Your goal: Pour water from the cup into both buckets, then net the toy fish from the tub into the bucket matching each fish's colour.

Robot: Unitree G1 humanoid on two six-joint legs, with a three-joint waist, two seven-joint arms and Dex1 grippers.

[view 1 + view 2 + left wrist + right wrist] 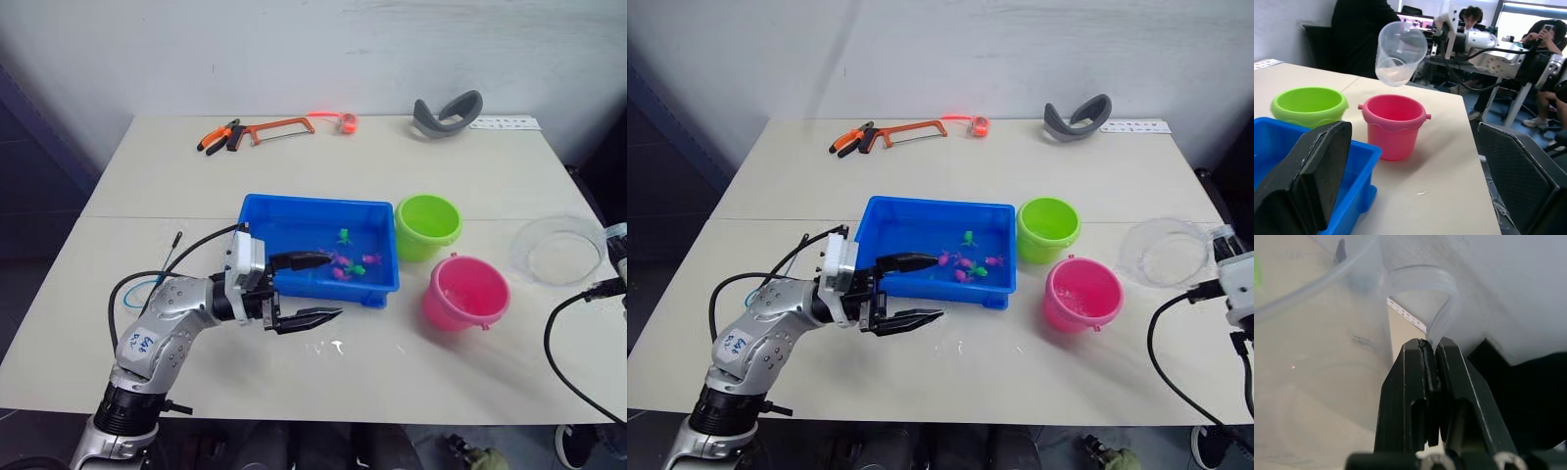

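The blue tub (294,209) sits mid-table with several tiny pink and green toy fish (345,264) in its right half. Right of it stand the lime green bucket (427,225) and, nearer me, the pink bucket (465,292). My left gripper (331,286) is open and empty at the tub's front wall, one finger over the rim. My right gripper (1430,345) is shut on the handle of the clear cup (558,252), held tilted in the air to the right of the buckets. The net's black handle (170,253) and blue rim (135,292) peek from under my left arm.
A hacksaw (279,127), pliers (217,137), an orange roll (346,121) and a grey curved band (446,113) lie along the table's far edge. Water drops (333,345) sit in front of the tub. People sit at desks beyond the table (1471,19).
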